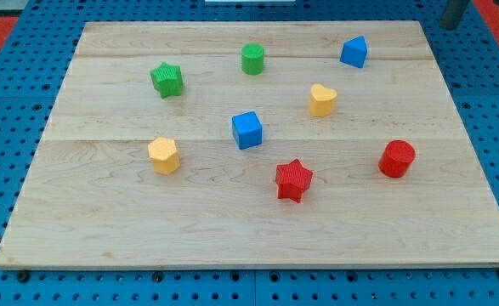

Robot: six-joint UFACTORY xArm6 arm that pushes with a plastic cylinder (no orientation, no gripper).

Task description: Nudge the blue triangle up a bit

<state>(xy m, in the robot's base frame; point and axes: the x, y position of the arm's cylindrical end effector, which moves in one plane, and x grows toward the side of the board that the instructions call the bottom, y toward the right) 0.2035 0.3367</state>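
The blue triangle (354,52) sits near the view's top right of the wooden board (232,229). My tip (449,25) shows at the view's top right corner, just off the board's top edge. It is well to the right of the blue triangle, slightly above it, and apart from it.
A green cylinder (252,59) and a green star (167,79) lie to the triangle's left. A yellow heart (321,99) lies just below it. A blue cube (247,130), yellow hexagon (163,155), red star (293,179) and red cylinder (396,159) lie lower down. Blue pegboard (2,102) surrounds the board.
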